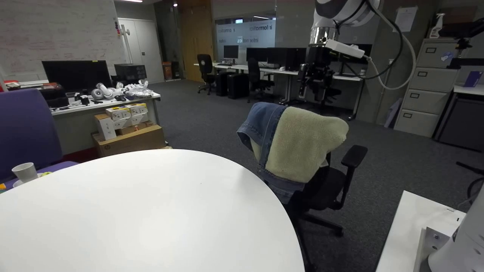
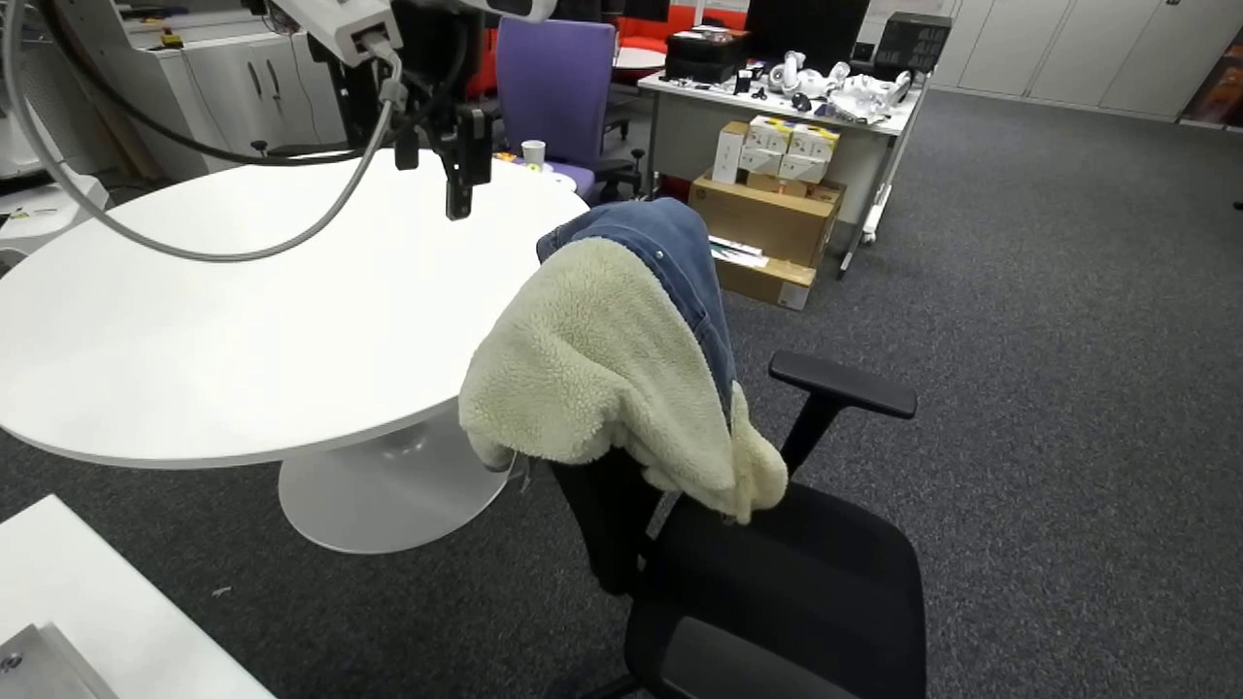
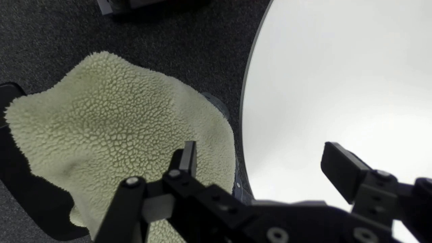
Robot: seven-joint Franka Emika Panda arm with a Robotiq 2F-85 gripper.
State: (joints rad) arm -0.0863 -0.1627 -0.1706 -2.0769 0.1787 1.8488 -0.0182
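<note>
Carpet (image 2: 1029, 320) bears a pedestal (image 2: 388, 497) (in an exterior view only), pincer (image 3: 260, 153) spread above the garment (image 3: 128, 131).

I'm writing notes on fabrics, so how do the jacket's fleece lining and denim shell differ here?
Colour: the fleece lining is pale cream; the denim shell is blue.
Texture: the fleece lining looks nubbly; the denim shell looks smoother, with visible seams.
Wrist view: the fleece lining spreads broadly; the denim shell only peeks out along one edge.
Both belong to one jacket draped over the black office chair.
</note>
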